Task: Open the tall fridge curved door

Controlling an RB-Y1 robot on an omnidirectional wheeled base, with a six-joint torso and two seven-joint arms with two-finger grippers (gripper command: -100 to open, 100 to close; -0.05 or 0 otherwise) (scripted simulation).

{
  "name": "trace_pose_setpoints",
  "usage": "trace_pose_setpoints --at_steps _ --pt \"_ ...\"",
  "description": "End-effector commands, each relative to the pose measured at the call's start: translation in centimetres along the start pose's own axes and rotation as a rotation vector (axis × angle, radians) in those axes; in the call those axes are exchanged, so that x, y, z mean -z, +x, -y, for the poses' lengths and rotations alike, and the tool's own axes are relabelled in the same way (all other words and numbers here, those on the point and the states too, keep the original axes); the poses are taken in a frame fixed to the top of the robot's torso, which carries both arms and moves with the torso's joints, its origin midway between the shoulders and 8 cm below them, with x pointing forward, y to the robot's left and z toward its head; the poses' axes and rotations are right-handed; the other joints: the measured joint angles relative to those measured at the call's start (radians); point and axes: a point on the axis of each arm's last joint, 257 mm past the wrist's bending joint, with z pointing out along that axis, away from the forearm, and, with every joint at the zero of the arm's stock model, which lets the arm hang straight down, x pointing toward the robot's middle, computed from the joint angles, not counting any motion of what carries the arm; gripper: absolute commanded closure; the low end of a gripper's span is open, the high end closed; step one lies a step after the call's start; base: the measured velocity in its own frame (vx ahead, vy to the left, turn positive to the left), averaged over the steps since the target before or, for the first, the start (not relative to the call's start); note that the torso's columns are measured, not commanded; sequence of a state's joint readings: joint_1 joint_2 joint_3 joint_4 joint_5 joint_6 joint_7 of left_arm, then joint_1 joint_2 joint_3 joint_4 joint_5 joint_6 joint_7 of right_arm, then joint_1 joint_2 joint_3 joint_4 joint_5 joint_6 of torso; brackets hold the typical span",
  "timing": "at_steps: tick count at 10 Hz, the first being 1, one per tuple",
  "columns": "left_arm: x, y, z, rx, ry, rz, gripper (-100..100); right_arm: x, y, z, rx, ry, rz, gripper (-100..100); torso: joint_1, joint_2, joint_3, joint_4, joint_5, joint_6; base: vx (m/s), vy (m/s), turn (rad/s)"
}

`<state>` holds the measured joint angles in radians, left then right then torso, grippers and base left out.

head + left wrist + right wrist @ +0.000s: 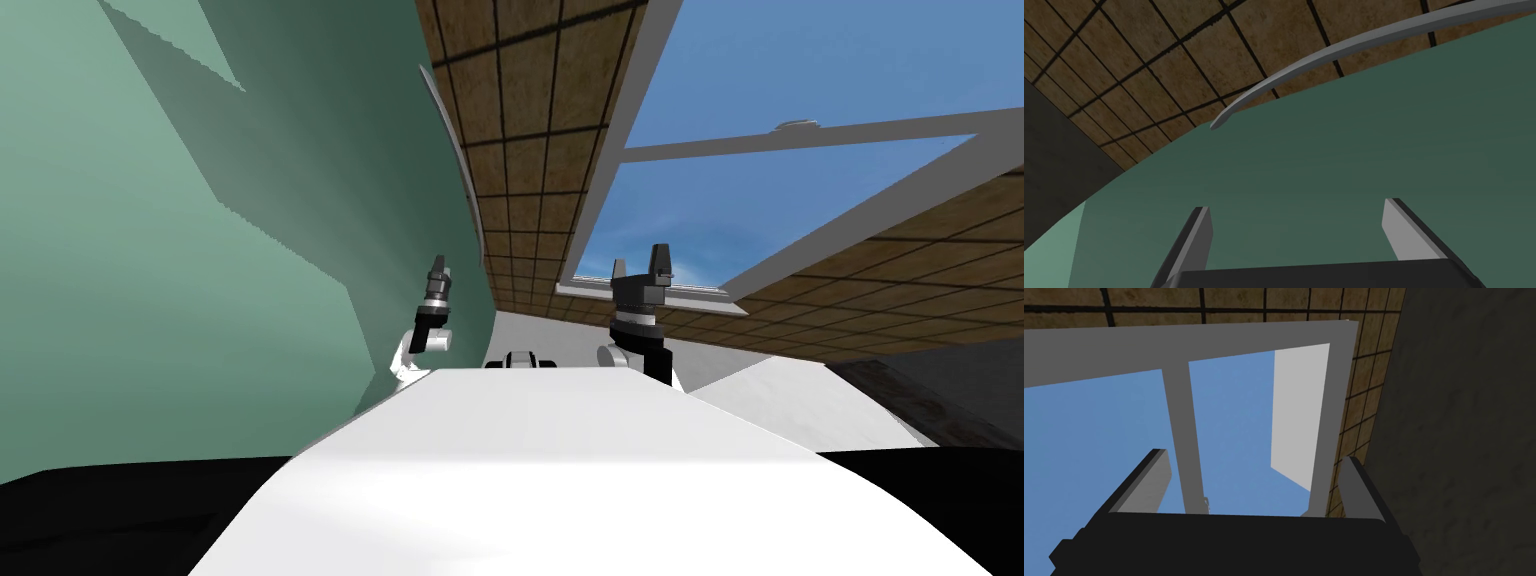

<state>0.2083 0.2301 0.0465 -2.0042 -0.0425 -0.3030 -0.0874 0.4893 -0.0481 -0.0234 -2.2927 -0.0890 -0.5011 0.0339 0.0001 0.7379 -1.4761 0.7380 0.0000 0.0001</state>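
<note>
Right now you are facing the green fridge door [200, 250], which is filling the left half of the head view. Its curved grey handle [1344, 48] is running along the door's right edge. Your left gripper [437, 268], at centre frame, is hovering close to the door with its fingers [1200, 232] spread wide and gripping nothing (the handle is lying ahead, not between them). Try squaring them around the bar before closing. Your right gripper [640, 268], just right of centre, is gaping too, and it is empty.
</note>
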Motion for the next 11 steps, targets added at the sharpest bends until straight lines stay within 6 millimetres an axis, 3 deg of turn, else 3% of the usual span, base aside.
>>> trace_pose_setpoints --at_steps 1,4,5,7,8,10,11 --pt "-1.7 0.4 -1.1 -0.023 -0.016 -0.019 -100 0.0 0.0 0.0 0.0 0.0 0.0 0 0.0 0.0 0.0 0.0 0.0 0.0 -0.008 0.021 -0.075" --pt "-3.8 0.5 -3.1 -0.061 -0.052 -0.041 -100 0.0 0.0 0.0 0.0 0.0 0.0 0 0.0 0.0 0.0 0.0 0.0 0.0 -0.007 0.015 -0.091" --pt "-4.2 0.6 -2.7 -0.06 -0.042 -0.04 -100 0.0 0.0 0.0 0.0 0.0 0.0 0 0.0 0.0 0.0 0.0 0.0 0.0 -0.005 0.013 -0.068" --pt "-6.1 0.3 -4.9 -0.102 -0.09 -0.058 -100 0.0 0.0 0.0 0.0 0.0 0.0 0 0.0 0.0 0.0 0.0 0.0 0.0 -0.01 0.021 -0.153" --pt "-6.9 0.4 -4.3 -0.1 -0.072 -0.056 -100 0.0 0.0 0.0 0.0 0.0 0.0 0 0.0 0.0 0.0 0.0 0.0 0.0 -0.009 0.02 -0.066" --pt "-8.8 -0.2 -6.6 -0.146 -0.127 -0.069 -100 0.0 0.0 0.0 0.0 0.0 0.0 0 0.0 0.0 0.0 0.0 0.0 0.0 -0.018 0.014 -0.157" --pt "-9.8 -0.2 -5.8 -0.144 -0.108 -0.067 -100 0.0 0.0 0.0 0.0 0.0 0.0 0 0.002 -0.003 -0.002 0.0 0.0 0.001 -0.012 0.021 -0.075"
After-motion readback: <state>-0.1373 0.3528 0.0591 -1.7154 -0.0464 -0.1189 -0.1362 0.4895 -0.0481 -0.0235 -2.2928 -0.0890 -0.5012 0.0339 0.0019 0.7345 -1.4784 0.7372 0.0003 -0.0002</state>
